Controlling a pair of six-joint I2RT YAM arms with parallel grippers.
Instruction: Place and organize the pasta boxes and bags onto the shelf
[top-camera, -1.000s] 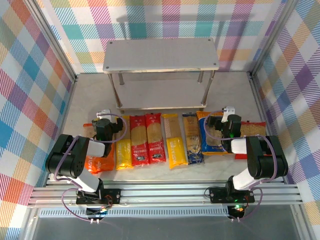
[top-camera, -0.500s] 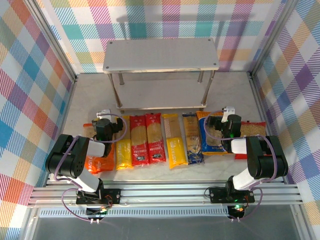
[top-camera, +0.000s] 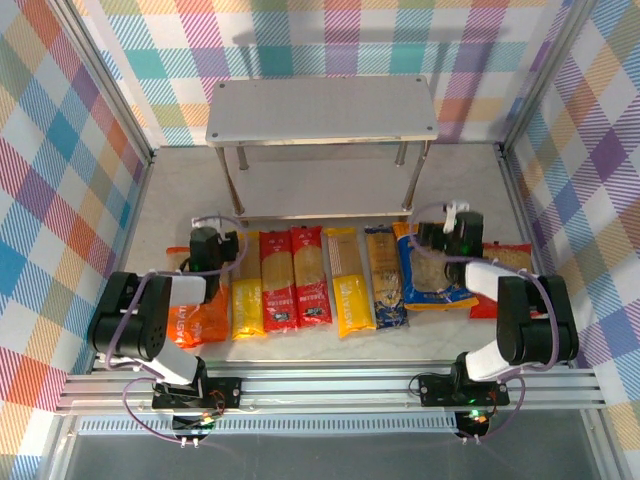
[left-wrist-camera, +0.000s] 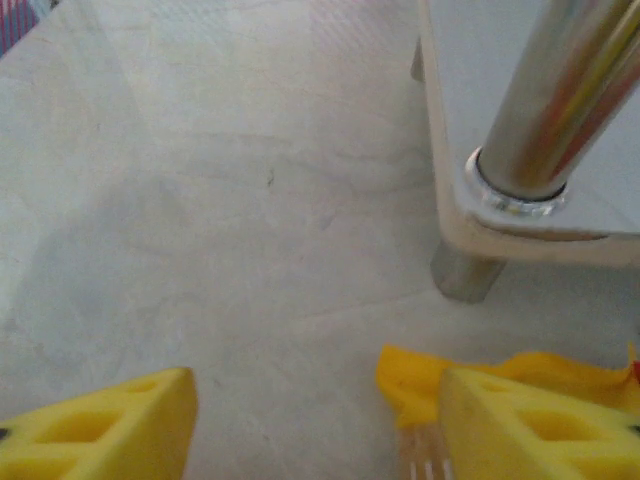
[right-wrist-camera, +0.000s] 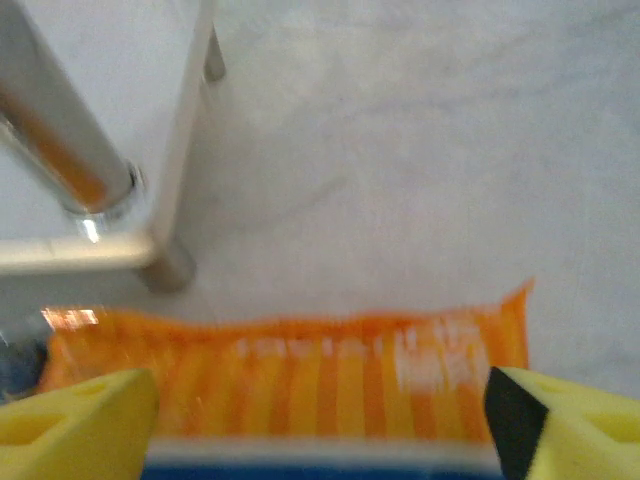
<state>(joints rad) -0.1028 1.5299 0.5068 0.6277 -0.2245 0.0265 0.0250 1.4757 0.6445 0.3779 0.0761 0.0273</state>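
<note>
**Two arms over a row of pasta packs, in front of a grey shelf**

From above we see a pale, marble-veined table (top-camera: 180, 190), closed in by walls of pastel plaid cloth and aluminium posts. At the back stands the shelf (top-camera: 322, 108), two grey boards on shiny metal legs.

The packs lie side by side in one row on the table, between the shelf and the arms. From the left come the orange bag (top-camera: 195, 322), the first yellow pack (top-camera: 247, 292), the first red pack (top-camera: 277, 290) and the second red pack (top-camera: 311, 285), both with red labels. Then come the second yellow pack (top-camera: 350, 288), the dark blue-brown pack (top-camera: 385, 285), the blue bag (top-camera: 437, 275) and the red bag (top-camera: 512, 262). The print on the labels is too small for us to read.

The left gripper (left-wrist-camera: 315, 385) has its yellow fingers apart with bare table between them. The crimped end of the first yellow pack lies against its right finger.

The right gripper (right-wrist-camera: 320, 385) has its fingers spread wide, straddling the orange-striped top edge of the blue bag. White lettering there is blurred beyond reading.
</note>
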